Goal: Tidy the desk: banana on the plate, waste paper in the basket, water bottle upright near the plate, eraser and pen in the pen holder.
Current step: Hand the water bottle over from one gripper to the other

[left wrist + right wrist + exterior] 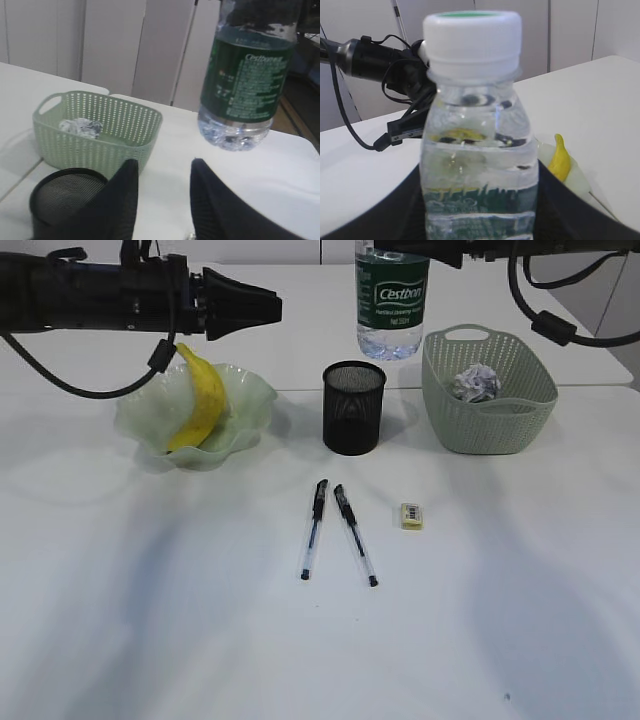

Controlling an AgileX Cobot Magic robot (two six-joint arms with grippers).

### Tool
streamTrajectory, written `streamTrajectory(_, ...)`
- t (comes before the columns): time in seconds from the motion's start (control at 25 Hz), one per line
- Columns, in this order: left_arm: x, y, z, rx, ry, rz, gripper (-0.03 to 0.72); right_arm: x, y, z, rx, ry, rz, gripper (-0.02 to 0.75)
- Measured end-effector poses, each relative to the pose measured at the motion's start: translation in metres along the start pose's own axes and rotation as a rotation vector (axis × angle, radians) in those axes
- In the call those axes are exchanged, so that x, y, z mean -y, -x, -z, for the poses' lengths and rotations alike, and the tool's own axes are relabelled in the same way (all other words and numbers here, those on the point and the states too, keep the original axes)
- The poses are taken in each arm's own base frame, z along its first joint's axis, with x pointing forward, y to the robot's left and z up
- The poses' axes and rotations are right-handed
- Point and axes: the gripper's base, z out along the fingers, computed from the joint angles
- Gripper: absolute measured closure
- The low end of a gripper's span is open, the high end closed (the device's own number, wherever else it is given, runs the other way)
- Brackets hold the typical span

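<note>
The left arm (95, 292) reaches in horizontally from the left edge of the exterior view, well above the desk (200, 620), a black cable looping beneath it. Its left gripper (262, 308) points toward the right, the dark jaws tapered and standing partly apart with nothing between them; the left wrist view shows a clear gap between the two fingers (120, 200). The right arm (540, 252) comes in along the top right. Its right gripper (480, 210) has its jaws closed on both sides of the water bottle (391, 300), holding it upright in the air.
</note>
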Motion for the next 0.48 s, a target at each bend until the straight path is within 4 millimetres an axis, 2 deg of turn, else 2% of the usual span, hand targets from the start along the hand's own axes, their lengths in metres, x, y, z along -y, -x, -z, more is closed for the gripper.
streamTrajectory(0.12, 0.011, -0.001, -0.017, -0.017, -0.043, 0.003, 0.446, 0.000, 0.000, 0.000, -0.002, 0.000, 0.007, 0.381)
streamTrajectory(0.24, 0.020, 0.001, -0.026, -0.030, -0.069, -0.011, 0.446, 0.000, 0.000, 0.000, -0.002, 0.000, 0.009, 0.381)
streamTrajectory(0.48, 0.024, 0.009, -0.025, -0.027, -0.073, -0.028, 0.446, 0.000, 0.000, 0.000, -0.002, 0.000, 0.009, 0.381)
